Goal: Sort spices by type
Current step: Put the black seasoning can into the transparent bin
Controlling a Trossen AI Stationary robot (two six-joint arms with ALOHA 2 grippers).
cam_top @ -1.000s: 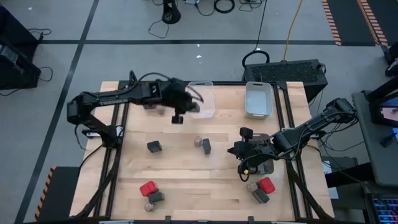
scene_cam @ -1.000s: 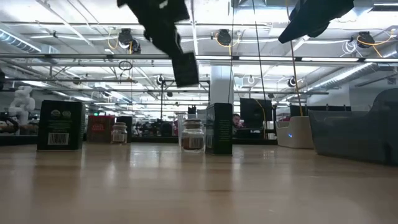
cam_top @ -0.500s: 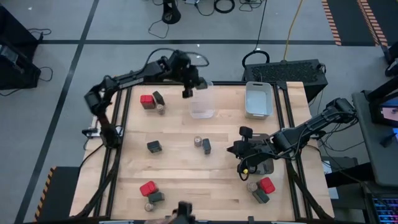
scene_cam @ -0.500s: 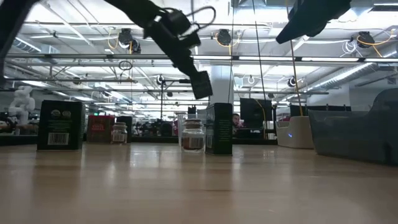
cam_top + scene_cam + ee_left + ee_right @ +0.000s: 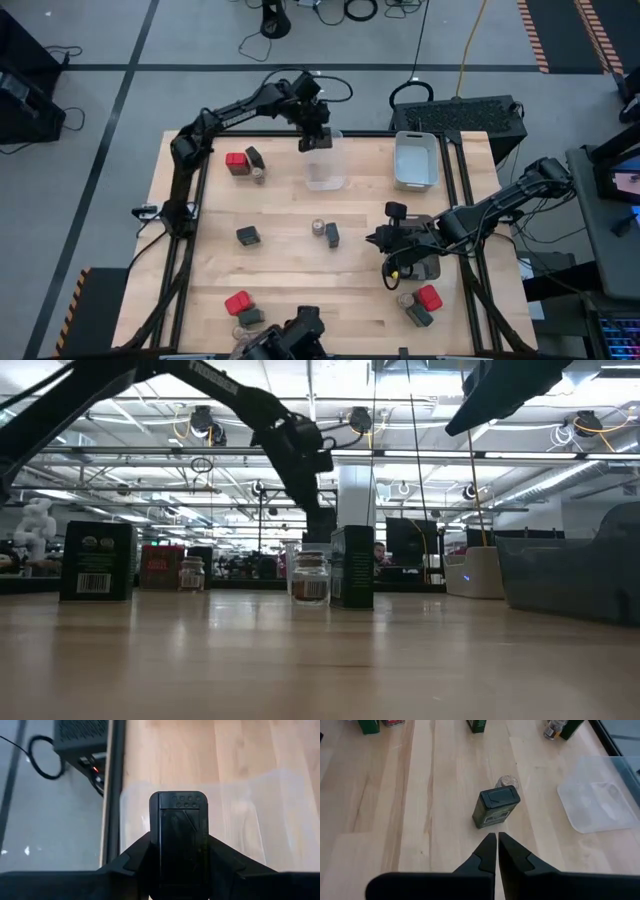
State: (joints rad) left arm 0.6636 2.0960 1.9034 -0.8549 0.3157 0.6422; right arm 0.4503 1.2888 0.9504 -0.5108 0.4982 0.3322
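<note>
Change since earlier frames: left gripper (image 5: 312,133) has moved a short way across and now hangs above the clear bin (image 5: 324,160), carrying a dark tin (image 5: 179,840); right arm unmoved.
Left tool state: fingers pinched on the dark tin, held upright over the bin's far end.
Right tool state: right gripper (image 5: 497,840) pressed together, holding nothing, hovering near the middle of the table with a dark tin and jar (image 5: 497,808) just ahead.
Progress: early, by judgement. Clear bin appears to hold nothing yet; white bin (image 5: 415,160) likewise.
Left to sort: red tin, dark tin and jar at far left (image 5: 243,163); lone dark tin (image 5: 248,236); jar and dark tin at centre (image 5: 325,232); cluster near front left (image 5: 241,308); cluster near front right (image 5: 420,303).
Edges: bins sit close to the table's far edge; release point lies near that edge.
Open room: bare wood between clusters; arms well apart.
</note>
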